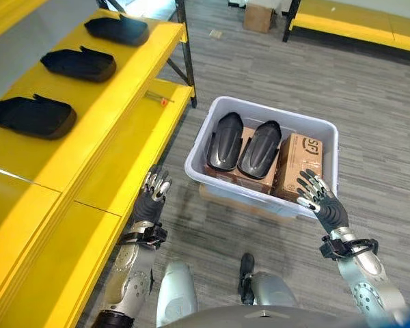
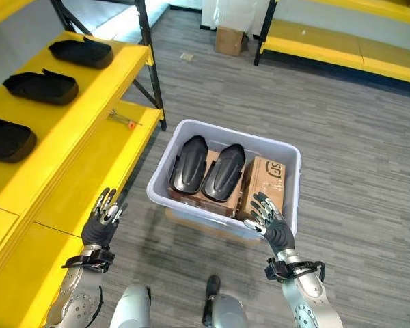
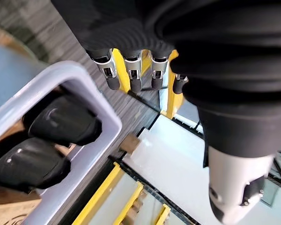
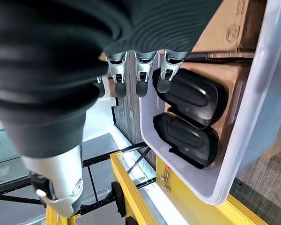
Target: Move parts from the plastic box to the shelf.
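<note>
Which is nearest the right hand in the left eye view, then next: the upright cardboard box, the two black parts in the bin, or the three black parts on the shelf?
1. Cardboard box, just beyond the right hand.
2. Two black parts in the bin, left of the box.
3. Three black parts on the shelf, far left.

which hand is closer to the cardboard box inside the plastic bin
Right. The right hand hovers open over the plastic bin's near rim, right by the cardboard box. The left hand is open too, outside the bin by the yellow shelf.
</note>
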Tool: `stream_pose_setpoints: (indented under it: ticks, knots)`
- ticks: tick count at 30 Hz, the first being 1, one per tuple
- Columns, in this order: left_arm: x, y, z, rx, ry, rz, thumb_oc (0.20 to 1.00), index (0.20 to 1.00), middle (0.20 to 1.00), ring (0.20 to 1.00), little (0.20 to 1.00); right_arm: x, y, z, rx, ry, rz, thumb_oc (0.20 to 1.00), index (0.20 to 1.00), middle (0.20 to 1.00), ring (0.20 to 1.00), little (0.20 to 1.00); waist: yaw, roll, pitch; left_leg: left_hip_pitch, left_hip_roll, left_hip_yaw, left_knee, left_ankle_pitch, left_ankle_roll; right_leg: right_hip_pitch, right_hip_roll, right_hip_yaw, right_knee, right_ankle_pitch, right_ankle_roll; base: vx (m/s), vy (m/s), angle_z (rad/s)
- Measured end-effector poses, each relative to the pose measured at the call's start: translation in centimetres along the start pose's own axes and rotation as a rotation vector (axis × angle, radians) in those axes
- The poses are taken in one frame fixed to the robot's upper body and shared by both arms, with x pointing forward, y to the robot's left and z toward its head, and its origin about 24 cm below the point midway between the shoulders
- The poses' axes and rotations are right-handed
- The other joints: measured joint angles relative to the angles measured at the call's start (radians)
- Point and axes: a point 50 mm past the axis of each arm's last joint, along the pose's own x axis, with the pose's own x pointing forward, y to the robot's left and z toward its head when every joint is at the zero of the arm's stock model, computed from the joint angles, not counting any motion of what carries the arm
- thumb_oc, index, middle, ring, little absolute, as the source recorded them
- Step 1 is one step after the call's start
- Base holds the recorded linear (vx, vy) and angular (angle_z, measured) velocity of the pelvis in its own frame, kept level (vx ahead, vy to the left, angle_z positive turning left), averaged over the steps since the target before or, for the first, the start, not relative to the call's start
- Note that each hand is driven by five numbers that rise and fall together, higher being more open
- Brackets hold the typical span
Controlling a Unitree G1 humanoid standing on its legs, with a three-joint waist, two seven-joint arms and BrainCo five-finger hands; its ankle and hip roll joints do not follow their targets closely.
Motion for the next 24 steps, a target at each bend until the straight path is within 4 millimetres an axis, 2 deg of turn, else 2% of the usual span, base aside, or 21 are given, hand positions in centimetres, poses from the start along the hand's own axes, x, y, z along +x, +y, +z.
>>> stream_pose_setpoints:
  ticks: [1, 2, 3, 5, 6, 7, 9, 10, 11, 13, 15, 17, 20, 22, 24]
  knots:
    - [-0.3, 0.7, -0.4, 0.007, 0.021, 0.029, 1.0, 1.0, 1.0, 1.0, 1.0, 0.1, -0.1, -0.1, -0.001, 0.003, -0.001, 1.0, 1.0, 1.0, 1.0, 1.0, 0.009, 0.048, 0.008, 0.024, 0.082, 0.003, -0.285, 0.05, -0.015, 0.046, 0.054, 0.026, -0.04, 0.006, 0.015, 0.48, 0.335, -1.1]
    - [-0.3, 0.8, -0.8, 0.0, 0.032, 0.039, 1.0, 1.0, 1.0, 1.0, 1.0, 0.3, 0.0, -0.2, 0.0, 0.006, 0.005, 1.0, 1.0, 1.0, 1.0, 1.0, 0.009, 0.06, 0.019, 0.025, 0.096, -0.007, -0.28, 0.055, -0.018, 0.072, 0.06, 0.052, -0.046, 0.002, 0.027, 0.49, 0.381, -1.27]
    - [-0.7, 1.1, -1.3, -0.039, 0.039, 0.067, 1.0, 1.0, 1.0, 1.0, 1.0, 0.5, 0.1, -0.5, -0.003, 0.019, 0.015, 1.0, 1.0, 1.0, 1.0, 1.0, 0.026, 0.066, 0.017, 0.061, 0.104, -0.01, -0.266, 0.06, -0.011, 0.098, 0.053, 0.107, -0.057, 0.0, 0.034, 0.24, 0.257, -1.42]
    - [-1.2, 0.6, -2.0, -0.071, 0.06, 0.064, 1.0, 1.0, 1.0, 1.0, 1.0, 1.2, 1.4, -0.9, 0.005, 0.029, 0.07, 1.0, 1.0, 1.0, 1.0, 1.0, 0.03, 0.105, -0.013, 0.127, 0.086, -0.046, -0.196, 0.068, -0.008, 0.133, 0.04, 0.157, -0.072, -0.01, 0.045, 0.32, 0.362, -1.53]
    - [-1.0, 0.4, -1.7, -0.064, 0.054, 0.044, 1.0, 1.0, 1.0, 1.0, 1.0, 1.9, 2.3, -1.0, 0.004, 0.031, 0.111, 1.0, 1.0, 1.0, 1.0, 1.0, 0.031, 0.123, -0.03, 0.185, 0.058, -0.077, -0.215, 0.112, -0.013, 0.138, 0.019, 0.195, -0.072, -0.013, 0.062, 0.25, 0.338, -1.37]
    - [-0.4, 0.3, -1.0, -0.046, 0.036, 0.018, 1.0, 1.0, 1.0, 1.0, 1.0, 2.3, 3.6, -1.6, 0.037, 0.041, 0.143, 1.0, 1.0, 1.0, 1.0, 1.0, 0.031, 0.089, -0.035, 0.213, 0.015, -0.032, -0.215, 0.126, -0.012, 0.146, -0.03, 0.233, -0.077, -0.01, 0.07, 0.21, 0.319, -1.12]
    - [0.5, -0.2, 0.3, -0.018, -0.004, -0.036, 1.0, 1.0, 1.0, 1.0, 1.0, 2.4, 5.5, -1.9, 0.096, 0.028, 0.191, 1.0, 1.0, 1.0, 1.0, 1.0, 0.024, 0.053, -0.047, 0.233, -0.046, 0.037, -0.22, 0.118, 0.032, 0.146, -0.105, 0.237, -0.094, 0.037, 0.092, 0.12, 0.268, -0.68]
    - [1.0, -0.5, 1.0, -0.004, -0.024, -0.061, 1.0, 1.0, 1.0, 1.0, 1.0, 2.2, 6.2, -2.2, 0.12, 0.035, 0.215, 1.0, 1.0, 1.0, 1.0, 1.0, 0.022, 0.051, -0.048, 0.245, -0.067, 0.065, -0.217, 0.114, 0.05, 0.146, -0.13, 0.234, -0.098, 0.07, 0.092, 0.07, 0.228, -0.77]
    - [1.4, -0.8, 2.0, 0.021, -0.053, -0.092, 1.0, 1.0, 1.0, 1.0, 1.0, 2.1, 7.2, -2.5, 0.132, 0.053, 0.258, 1.0, 1.0, 1.0, 1.0, 1.0, 0.024, 0.05, -0.049, 0.26, -0.099, 0.12, -0.206, 0.091, 0.086, 0.135, -0.176, 0.235, -0.1, 0.124, 0.101, 0.05, 0.193, -0.69]
    - [1.7, -1.0, 2.6, 0.027, -0.076, -0.101, 1.0, 1.0, 1.0, 1.0, 1.0, 1.9, 7.2, -2.9, 0.132, 0.075, 0.259, 1.0, 1.0, 1.0, 1.0, 1.0, 0.021, 0.053, -0.05, 0.259, -0.128, 0.144, -0.193, 0.068, 0.111, 0.135, -0.216, 0.221, -0.104, 0.15, 0.14, 0.04, 0.09, -0.47]
    - [1.7, -0.8, 2.6, 0.031, -0.077, -0.095, 1.0, 1.0, 1.0, 1.0, 1.0, 1.8, 7.0, -3.0, 0.132, 0.083, 0.247, 1.0, 1.0, 1.0, 1.0, 1.0, 0.027, 0.042, -0.051, 0.257, -0.146, 0.169, -0.195, 0.061, 0.12, 0.139, -0.248, 0.207, -0.11, 0.19, 0.175, 0.02, 0.01, -0.28]
    - [1.5, -0.7, 2.4, 0.036, -0.065, -0.088, 1.0, 1.0, 1.0, 1.0, 1.0, 1.6, 6.6, -2.9, 0.126, 0.084, 0.231, 1.0, 1.0, 1.0, 1.0, 1.0, 0.022, 0.028, -0.05, 0.245, -0.15, 0.175, -0.193, 0.06, 0.121, 0.144, -0.254, 0.206, -0.133, 0.22, 0.202, 0.0, -0.002, -0.1]
    - [1.0, -0.5, 1.8, 0.034, -0.038, -0.08, 1.0, 1.0, 1.0, 1.0, 1.0, 1.9, 5.2, -2.2, 0.108, 0.052, 0.174, 1.0, 1.0, 1.0, 1.0, 1.0, 0.007, -0.002, -0.038, 0.22, -0.14, 0.175, -0.181, 0.058, 0.108, 0.145, -0.243, 0.19, -0.163, 0.207, 0.227, -0.01, -0.023, -0.08]
    - [0.4, 0.3, 1.7, 0.042, -0.027, -0.043, 1.0, 1.0, 1.0, 1.0, 1.0, 2.2, 4.0, -1.4, 0.094, 0.017, 0.112, 1.0, 1.0, 1.0, 1.0, 1.0, 0.001, -0.051, -0.022, 0.163, -0.123, 0.195, -0.163, 0.062, 0.068, 0.091, -0.233, 0.179, -0.164, 0.115, 0.219, -0.02, -0.116, -0.28]
    - [0.3, 0.2, 1.6, 0.037, -0.023, -0.043, 1.0, 1.0, 1.0, 1.0, 1.0, 2.3, 3.7, -1.1, 0.088, 0.006, 0.095, 1.0, 1.0, 1.0, 1.0, 1.0, -0.003, -0.055, -0.014, 0.122, -0.096, 0.188, -0.133, 0.061, 0.057, 0.066, -0.213, 0.179, -0.164, 0.088, 0.222, -0.03, -0.088, -0.05]
